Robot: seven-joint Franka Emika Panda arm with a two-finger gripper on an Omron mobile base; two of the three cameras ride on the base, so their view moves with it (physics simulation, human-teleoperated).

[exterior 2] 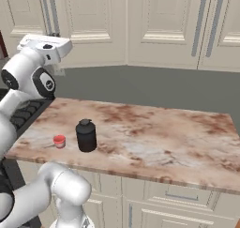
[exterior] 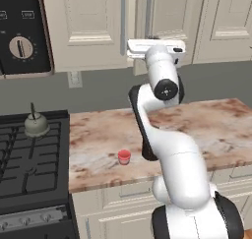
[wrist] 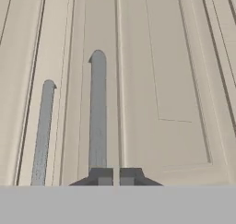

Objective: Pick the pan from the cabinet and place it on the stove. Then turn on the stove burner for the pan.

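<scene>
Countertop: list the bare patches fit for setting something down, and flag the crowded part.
The countertop lies bare right of the black canister out to its far end, and along the backsplash. The red cup and canister crowd the front near the stove, where the kettle takes a rear grate.

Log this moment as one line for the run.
phase: reaching for cabinet | gripper: shut, holding nothing, near bar handle | doors: one slightly ajar | stove: only kettle
</scene>
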